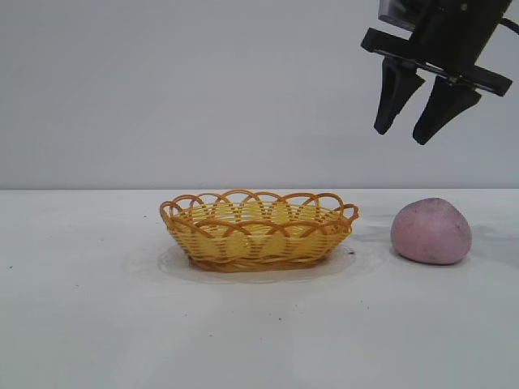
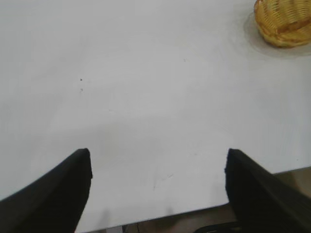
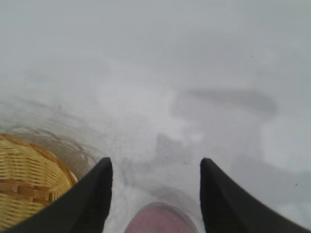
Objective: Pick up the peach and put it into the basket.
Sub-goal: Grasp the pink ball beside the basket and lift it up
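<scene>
The peach sits on the white table, to the right of the basket in the exterior view and clearly apart from it, with a strip of bare table between them. It rests on its broad side, pale pink-purple and slightly lumpy. The basket stands upright near the middle of the table, and no fruit shows in it.

The right gripper hangs in the air well above the table, over the left part of the peach in the exterior view. Its two dark fingers point downward and stand apart with nothing between them. In the right wrist view the same gripper frames bare table between its tips; the top of the peach shows below them, close to the camera, and a part of the basket lies off to one side. The fingers touch neither.

The left gripper appears only in its own wrist view. Its fingers are spread wide over bare table near the table's edge, holding nothing. The basket shows far off in a corner of that view, well away from this gripper.
</scene>
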